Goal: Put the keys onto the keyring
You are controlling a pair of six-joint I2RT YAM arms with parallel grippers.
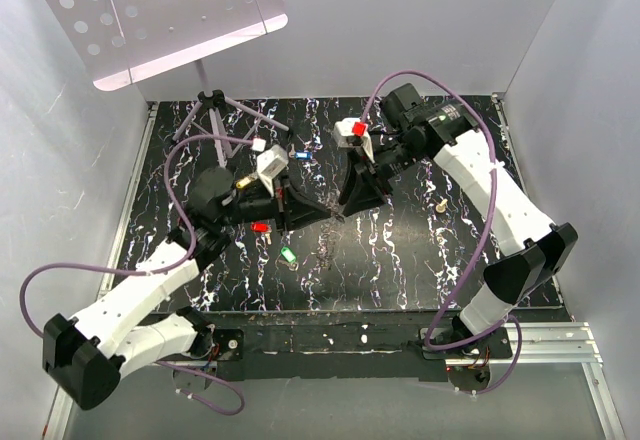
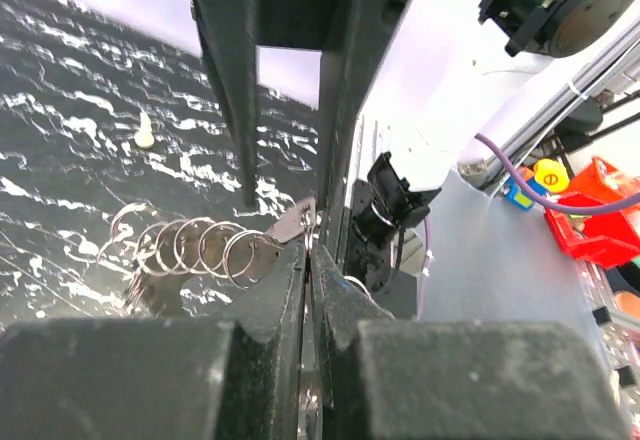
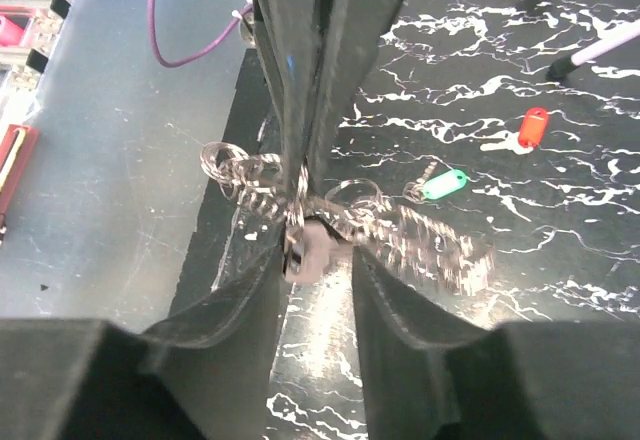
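Lining white-walled enclosure [image 1: 560, 60], black white-veined marble-pattern counter [image 1: 400, 260] bearing red-headed key [image 1: 261, 227], green-headed key [image 1: 287, 254]; left end effector [image 2: 308, 230] clamped on silvery linked-wire keyring [image 2: 190, 250], right end effector partly open beside it.

Left gripper [image 2: 308, 260]: fingers pressed together with only a thin slit between them, pinching partway along the keyring [image 2: 190, 248]. This is a run of silvery wire loops stretching left over the black marbled table [image 2: 60, 90]. The right gripper's fingers [image 2: 235, 90] reach down to the same place. A small pale knob [image 2: 145, 132] stands upright on the table, well apart.
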